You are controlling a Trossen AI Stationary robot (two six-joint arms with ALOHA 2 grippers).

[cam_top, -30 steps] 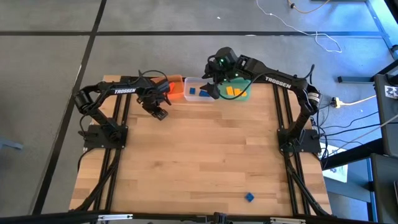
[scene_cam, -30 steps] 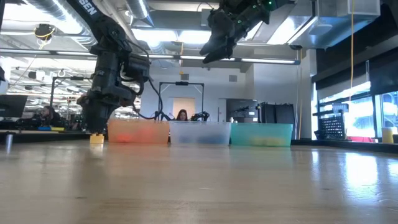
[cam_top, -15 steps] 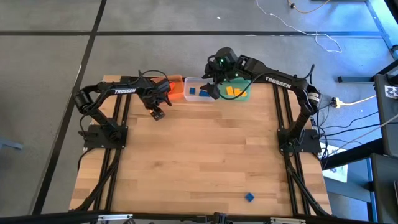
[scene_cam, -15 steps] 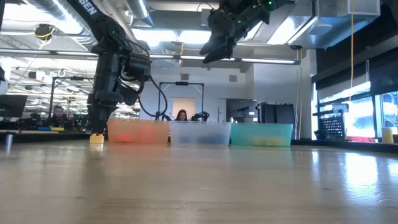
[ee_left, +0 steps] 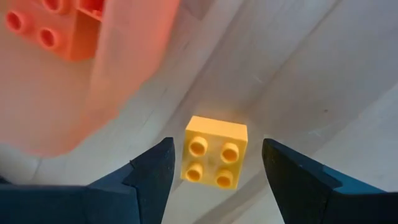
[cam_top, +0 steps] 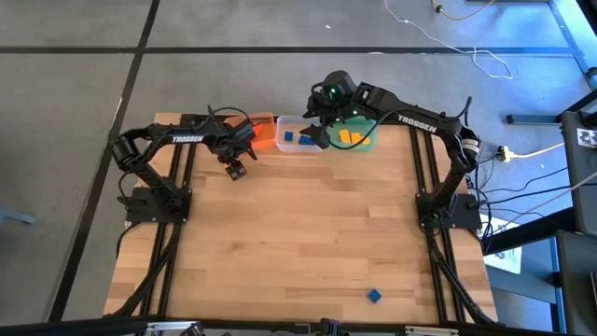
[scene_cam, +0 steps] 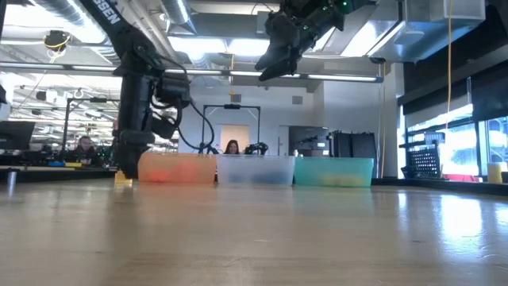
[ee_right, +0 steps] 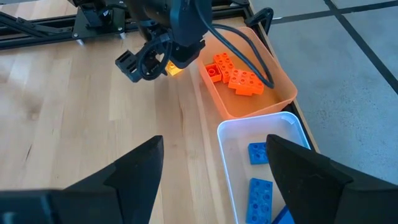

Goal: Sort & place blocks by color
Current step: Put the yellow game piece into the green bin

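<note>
A yellow block (ee_left: 214, 152) lies studs up on the wooden table, just beside the orange tub (cam_top: 264, 131). My left gripper (ee_left: 217, 168) points down over it, open, one finger on each side of the block with a gap to it on both sides. It also shows in the high view (cam_top: 235, 168) and the low view (scene_cam: 125, 163). My right gripper (cam_top: 317, 138) hangs open, high above the clear tub (cam_top: 297, 137), holding nothing. Orange blocks (ee_right: 236, 73) lie in the orange tub and blue blocks (ee_right: 258, 186) in the clear one.
A green tub (cam_top: 354, 138) with yellow blocks stands to the right of the clear tub at the table's far edge. A lone blue block (cam_top: 374, 296) lies near the table's near edge, right of centre. The wide middle of the table holds nothing.
My left gripper has rolled about its own axis and tipped steeper, so that it now points almost straight down over the yellow block beside the orange tub. The block has stayed in place.
</note>
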